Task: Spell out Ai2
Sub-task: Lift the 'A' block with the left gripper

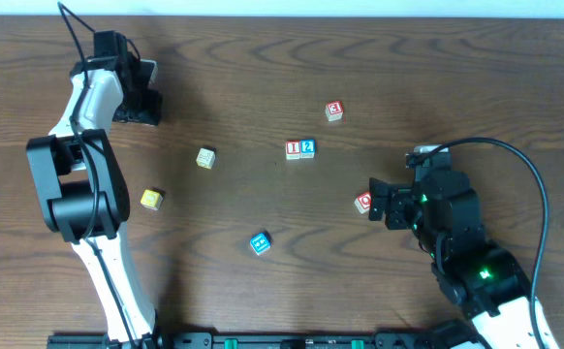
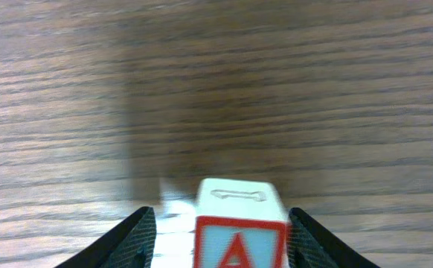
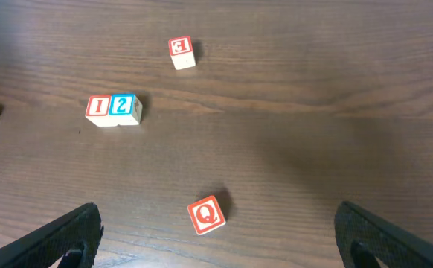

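The A block (image 2: 240,240), white with a red letter on a light blue face, lies between my left gripper's fingers (image 2: 220,240). The right finger touches it and a gap shows at the left finger. In the overhead view the left gripper (image 1: 144,105) is at the far left and hides that block. The red I block (image 1: 293,149) and blue 2 block (image 1: 307,148) stand side by side mid-table, also seen in the right wrist view as I (image 3: 98,109) and 2 (image 3: 124,106). My right gripper (image 1: 380,202) is wide open and empty.
A red Q block (image 1: 363,203) lies just ahead of the right gripper (image 3: 216,238), shown tilted in the right wrist view (image 3: 205,214). A red-faced block (image 1: 334,111) sits further back. Two yellow blocks (image 1: 205,157) (image 1: 151,199) and a blue block (image 1: 260,242) lie left of centre.
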Robot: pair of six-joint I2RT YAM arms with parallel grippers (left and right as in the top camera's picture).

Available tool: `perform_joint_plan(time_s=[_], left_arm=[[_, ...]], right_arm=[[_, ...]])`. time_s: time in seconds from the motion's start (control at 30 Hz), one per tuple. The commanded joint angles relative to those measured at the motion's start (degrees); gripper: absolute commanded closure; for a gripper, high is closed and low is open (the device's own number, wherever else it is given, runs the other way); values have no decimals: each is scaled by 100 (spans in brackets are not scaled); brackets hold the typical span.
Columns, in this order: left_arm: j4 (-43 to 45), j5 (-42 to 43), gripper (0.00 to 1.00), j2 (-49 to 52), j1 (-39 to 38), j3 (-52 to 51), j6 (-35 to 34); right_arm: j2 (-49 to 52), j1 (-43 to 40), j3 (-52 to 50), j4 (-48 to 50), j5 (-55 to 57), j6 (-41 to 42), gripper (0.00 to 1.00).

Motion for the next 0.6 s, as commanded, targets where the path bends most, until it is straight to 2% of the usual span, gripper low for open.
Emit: perform_joint_plan(time_s=[0.0, 0.2, 0.57], left_arm=[[-42, 22, 44, 42, 76, -13, -2], [-42, 186, 46, 42, 74, -13, -2], [-109, 221, 60, 42, 74, -13, -7]], right_arm=[[-13, -42, -31, -9, 0, 72, 1], [-13, -42, -31, -9, 0, 72, 1], [-13, -42, -31, -9, 0, 72, 1]])
